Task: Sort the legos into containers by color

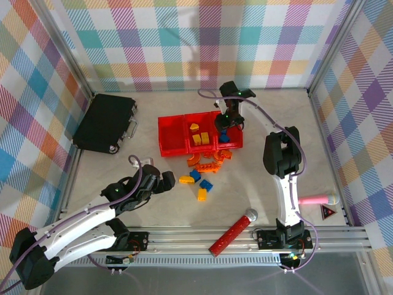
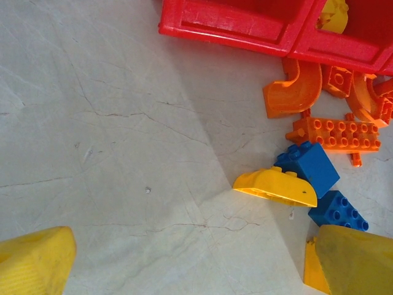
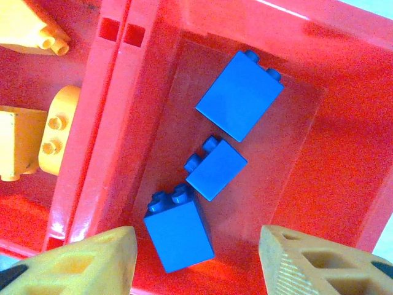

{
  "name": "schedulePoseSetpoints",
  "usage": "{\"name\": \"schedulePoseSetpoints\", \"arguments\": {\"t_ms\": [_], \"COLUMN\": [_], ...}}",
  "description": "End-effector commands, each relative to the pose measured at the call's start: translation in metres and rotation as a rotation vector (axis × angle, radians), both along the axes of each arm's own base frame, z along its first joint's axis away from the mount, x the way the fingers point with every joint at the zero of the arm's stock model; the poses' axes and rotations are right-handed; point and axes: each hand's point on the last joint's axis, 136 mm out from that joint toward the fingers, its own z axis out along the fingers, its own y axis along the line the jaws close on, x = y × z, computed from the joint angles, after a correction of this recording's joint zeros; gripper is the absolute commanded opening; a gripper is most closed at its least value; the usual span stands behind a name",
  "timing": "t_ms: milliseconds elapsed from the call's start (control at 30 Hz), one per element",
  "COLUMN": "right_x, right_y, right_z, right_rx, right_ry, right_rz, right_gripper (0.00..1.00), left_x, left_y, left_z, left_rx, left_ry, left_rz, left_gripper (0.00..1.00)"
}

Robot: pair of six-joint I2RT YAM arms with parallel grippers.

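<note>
**A:** What lies nearest?

**B:** A red cylinder [image 1: 232, 233] with a silver ball end, slanted on the counter [image 1: 252, 181] at the near edge, between the 2 arm bases.

**A:** And the left fingers [image 2: 34, 261]?

**B:** They are low over the counter, just left of the loose legos [image 1: 206, 184]. They are spread as wide as they go, with nothing between them.

**A:** Where exactly are those loose ones?

**B:** They are in the middle of the counter, nearer than the bins. 2 yellow and 2 blue sit in a small cluster, and a yellow brick [image 2: 276, 184] there touches a blue brick [image 2: 307, 166]. Just beyond, several orange pieces lie right in front of the bins, among them an orange arch [image 2: 295, 89] and a studded orange plate [image 2: 334, 132].

**A:** The containers [image 1: 172, 138]?

**B:** They are 3 red bins joined in a row, past the orange pieces. The middle one holds yellow bricks [image 3: 24, 144]. The right one holds 3 blue bricks [image 3: 241, 95], all lying on its floor.

**A:** And the right fingers [image 3: 325, 261]?

**B:** They are above the right bin, pointing down into it. They are parted and gripping nothing, and 1 of the blue bricks lies on the floor below the gap.

**A:** Anything farther?

**B:** A black case [image 1: 105, 123] at the far left, well apart from the bins.
</note>
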Motion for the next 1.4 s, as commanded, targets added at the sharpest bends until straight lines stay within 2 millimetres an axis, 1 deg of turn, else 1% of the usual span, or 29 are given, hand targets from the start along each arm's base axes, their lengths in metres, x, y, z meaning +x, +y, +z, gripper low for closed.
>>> {"name": "schedulePoseSetpoints", "arguments": {"t_ms": [0, 167, 333, 600, 767, 867, 933, 1000, 1133, 1233, 1367], "right_x": [-0.007, -0.022, -0.043, -0.087, -0.115, -0.131, -0.138, -0.145, -0.152, -0.155, -0.157], "right_y": [-0.001, -0.008, -0.015, -0.030, -0.040, -0.046, -0.051, -0.055, -0.058, -0.057, -0.059], "right_z": [0.048, 0.071, 0.079, 0.066, 0.059, 0.053, 0.050, 0.047, 0.045, 0.044, 0.041], "right_rx": [0.038, 0.066, 0.104, 0.141, 0.159, 0.164, 0.157, 0.148, 0.146, 0.158, 0.156], "right_ry": [-0.074, -0.114, -0.122, -0.086, -0.071, -0.074, -0.080, -0.078, -0.078, -0.078, -0.092], "right_rz": [-0.033, -0.059, -0.082, -0.132, -0.153, -0.143, -0.144, -0.144, -0.144, -0.133, -0.126], "right_gripper": [0.56, 0.56, 0.56, 0.56, 0.57, 0.57, 0.57, 0.57, 0.57, 0.57, 0.57], "left_x": [-0.001, 0.002, 0.005, 0.011, 0.013, 0.014, 0.014, 0.013, 0.009, 0.009, 0.014], "left_y": [-0.005, -0.010, -0.017, -0.034, -0.042, -0.040, -0.034, -0.034, -0.055, -0.068, -0.068], "left_z": [0.003, 0.005, 0.007, 0.006, 0.002, -0.003, -0.007, -0.011, -0.023, -0.029, -0.032], "left_rx": [0.001, 0.003, 0.008, 0.021, 0.029, 0.048, 0.065, 0.053, -0.060, -0.135, -0.182], "left_ry": [0.009, 0.010, 0.018, 0.039, 0.070, 0.106, 0.149, 0.200, 0.284, 0.301, 0.264], "left_rz": [-0.014, -0.029, -0.050, -0.085, -0.080, -0.033, 0.036, 0.098, 0.157, 0.195, 0.324], "left_gripper": [1.00, 1.00, 1.00, 1.00, 1.00, 1.00, 1.00, 1.00, 1.00, 0.99, 0.98]}}
